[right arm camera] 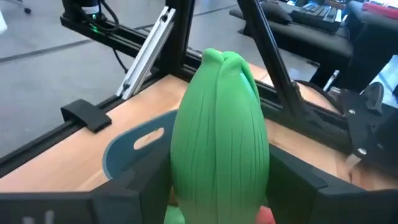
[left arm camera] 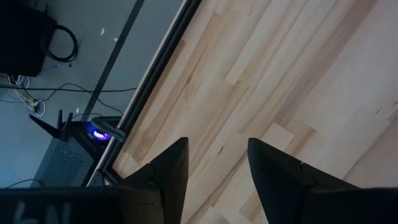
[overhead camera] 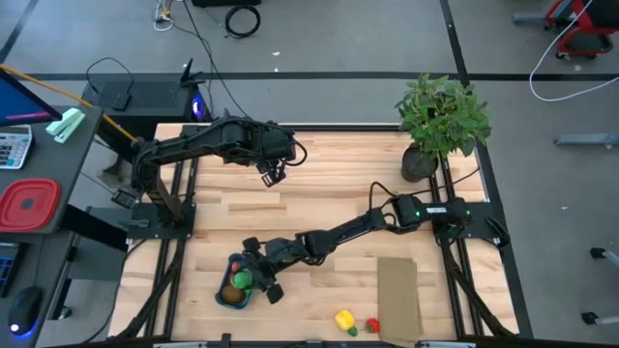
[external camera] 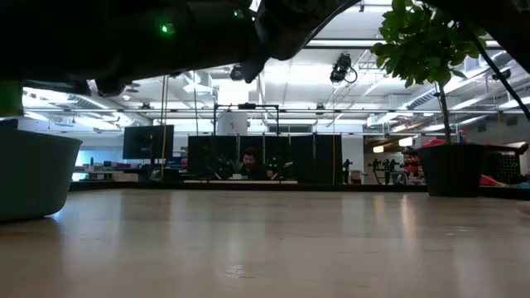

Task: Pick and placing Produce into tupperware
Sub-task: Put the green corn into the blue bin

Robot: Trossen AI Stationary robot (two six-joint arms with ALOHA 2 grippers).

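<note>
The blue-teal tupperware [overhead camera: 235, 290] sits near the table's near-left corner, and its rim [right arm camera: 134, 146] also shows in the right wrist view. A brown round piece [overhead camera: 230, 293] lies inside it. My right gripper [overhead camera: 259, 275] hangs over the tupperware, part open around a green ribbed produce piece [right arm camera: 221, 137]. A yellow piece [overhead camera: 343, 320] and a small red piece [overhead camera: 372, 326] lie on the table by the near edge. My left gripper [overhead camera: 271, 176] hovers open over the far-left part of the table; its wrist view [left arm camera: 217, 171] shows bare wood below and the floor past the table's edge. My right gripper has the green piece between its two fingers [right arm camera: 140, 183], one on each of its long sides [right arm camera: 186, 168]. The piece's pointed tip [right arm camera: 221, 59] sticks out beyond the fingers. It is lifted clear, just above the tupperware.
A flat brown cardboard rectangle [overhead camera: 398, 298] lies at the near right. A leafy potted plant [overhead camera: 440, 121] stands at the far-right corner. A red square container [overhead camera: 27, 205] rests on the side desk off the table's left. Bare wood spans the middle.
</note>
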